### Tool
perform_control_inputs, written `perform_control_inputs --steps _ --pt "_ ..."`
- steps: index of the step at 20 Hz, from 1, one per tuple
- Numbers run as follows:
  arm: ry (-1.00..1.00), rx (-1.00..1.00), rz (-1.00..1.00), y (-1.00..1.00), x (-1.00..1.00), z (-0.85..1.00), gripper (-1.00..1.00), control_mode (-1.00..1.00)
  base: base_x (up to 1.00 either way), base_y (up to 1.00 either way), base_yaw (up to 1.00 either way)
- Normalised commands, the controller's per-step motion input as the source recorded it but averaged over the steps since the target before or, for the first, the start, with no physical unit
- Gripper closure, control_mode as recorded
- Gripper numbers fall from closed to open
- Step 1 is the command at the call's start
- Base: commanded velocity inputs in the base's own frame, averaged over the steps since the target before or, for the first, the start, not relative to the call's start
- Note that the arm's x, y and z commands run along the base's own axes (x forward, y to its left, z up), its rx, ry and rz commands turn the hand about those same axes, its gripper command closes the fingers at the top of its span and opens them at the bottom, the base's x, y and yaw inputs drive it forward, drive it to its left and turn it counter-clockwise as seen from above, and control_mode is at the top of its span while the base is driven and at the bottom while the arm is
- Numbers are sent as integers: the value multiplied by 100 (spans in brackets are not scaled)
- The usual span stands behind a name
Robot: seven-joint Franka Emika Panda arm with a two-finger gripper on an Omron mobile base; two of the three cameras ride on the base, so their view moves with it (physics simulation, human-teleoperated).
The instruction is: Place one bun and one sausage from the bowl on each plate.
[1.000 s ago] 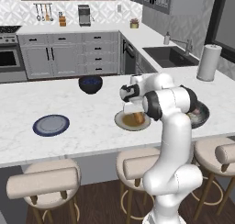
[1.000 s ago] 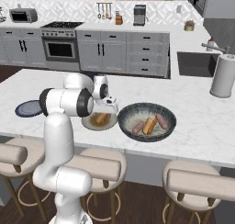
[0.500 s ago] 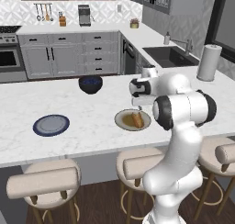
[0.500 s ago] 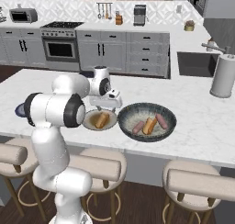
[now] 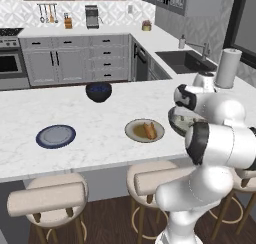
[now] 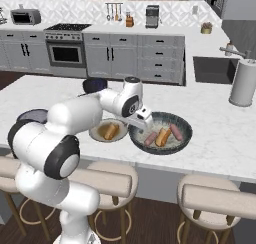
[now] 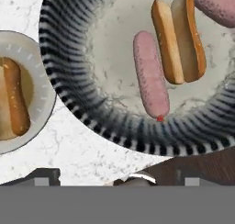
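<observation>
Gripper point(image 6: 145, 119), jaws spread wide and holding nothing, poised above the near-left rim of the bowl point(image 6: 184, 139), which stands near the counter's point(image 5: 100, 138) front edge. Inside the bowl lie two sausages point(image 7: 150, 76) and a bun point(image 7: 178, 37). Just beside it, the beige plate point(image 5: 131, 134) carries one bun point(image 7: 16, 99). The blue-rimmed plate point(image 5: 55, 136) sits well apart, toward the counter's left end.

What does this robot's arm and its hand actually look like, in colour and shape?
The arm is made of thick, rounded, glossy white segments, joined by dark grey-black rings. No loose cables show. The gripper is a small white block with dark trim; its two short dark fingertips look squarish up close.
</observation>
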Motion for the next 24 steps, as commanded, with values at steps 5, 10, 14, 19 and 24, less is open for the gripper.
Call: perform_control_inputs --steps 5,10,14,19,24 --pt "11 -1 -19 -75 36 -35 -100 -100 0 0 0" --pt "8 -1 -6 0 79 -47 -100 -100 0 0 0" --pt "10 0 -9 -1 70 -53 -100 -100 0 0 0" --pt "5 -4 -14 -36 0 -48 -100 -100 0 0 0" --pt "8 -1 -11 -6 -1 -48 -100 -100 0 0 0"
